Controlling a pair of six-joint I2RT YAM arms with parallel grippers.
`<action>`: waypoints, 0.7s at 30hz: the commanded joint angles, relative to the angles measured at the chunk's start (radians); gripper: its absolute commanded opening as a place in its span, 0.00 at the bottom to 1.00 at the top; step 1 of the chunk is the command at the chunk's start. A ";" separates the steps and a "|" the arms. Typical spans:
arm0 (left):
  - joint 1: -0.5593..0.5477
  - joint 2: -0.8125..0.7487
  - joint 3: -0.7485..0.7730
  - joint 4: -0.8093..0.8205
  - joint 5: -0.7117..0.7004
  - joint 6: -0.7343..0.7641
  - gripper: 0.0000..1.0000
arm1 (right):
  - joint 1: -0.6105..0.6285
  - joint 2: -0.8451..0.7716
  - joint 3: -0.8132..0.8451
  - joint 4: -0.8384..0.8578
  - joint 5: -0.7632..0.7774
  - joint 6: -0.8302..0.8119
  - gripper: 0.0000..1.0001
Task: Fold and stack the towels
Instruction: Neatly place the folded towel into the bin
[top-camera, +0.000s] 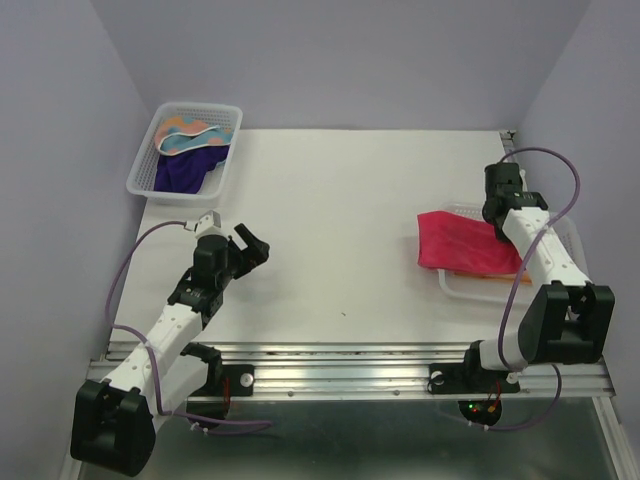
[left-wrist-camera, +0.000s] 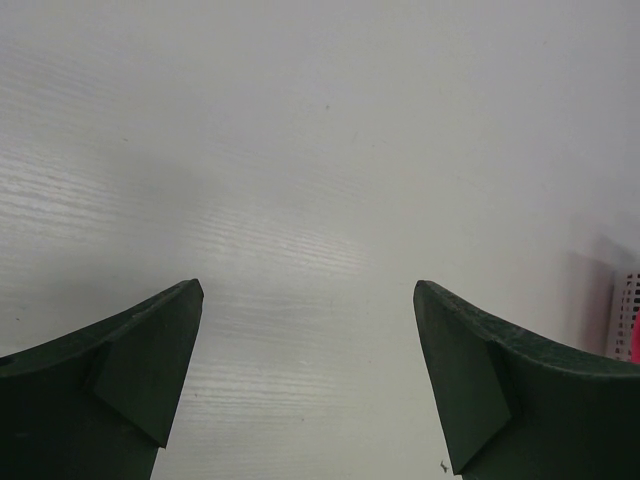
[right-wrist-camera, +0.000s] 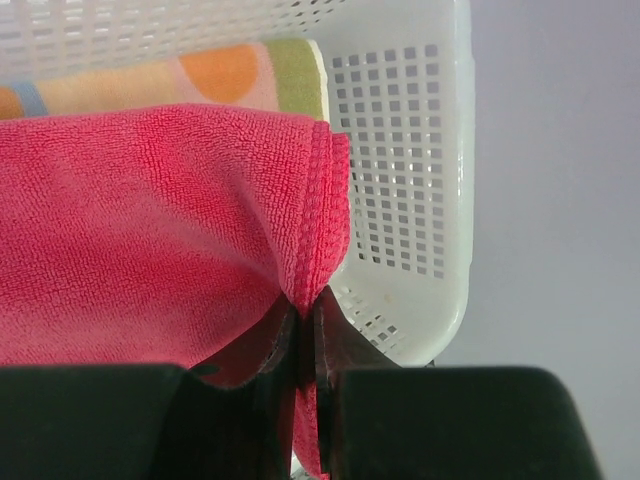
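Observation:
A pink-red towel (top-camera: 462, 243) (right-wrist-camera: 150, 220) lies folded over a white mesh basket (top-camera: 565, 232) (right-wrist-camera: 410, 200) at the right. My right gripper (top-camera: 496, 208) (right-wrist-camera: 305, 305) is shut on that towel's hemmed corner. Under it in the basket shows an orange towel with coloured dots (right-wrist-camera: 180, 80) (top-camera: 490, 276). A second white basket (top-camera: 190, 140) at the back left holds a dark purple towel (top-camera: 188, 170) and a light blue towel with orange dots (top-camera: 188, 134). My left gripper (top-camera: 252, 245) (left-wrist-camera: 308, 290) hangs open over bare table with nothing between its fingers.
The white table (top-camera: 340, 230) runs between the two baskets. Grey walls close in on the left, back and right. A metal rail (top-camera: 360, 360) carrying the arm bases lines the near edge.

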 joint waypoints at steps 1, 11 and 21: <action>-0.005 -0.006 -0.012 0.045 0.008 0.022 0.99 | -0.011 -0.011 -0.026 0.065 0.039 -0.031 0.01; -0.005 -0.006 -0.014 0.045 0.002 0.022 0.99 | -0.039 0.024 -0.005 0.073 0.079 -0.047 0.01; -0.005 -0.011 -0.012 0.038 -0.016 0.022 0.99 | -0.060 0.056 -0.006 0.089 0.094 -0.054 0.01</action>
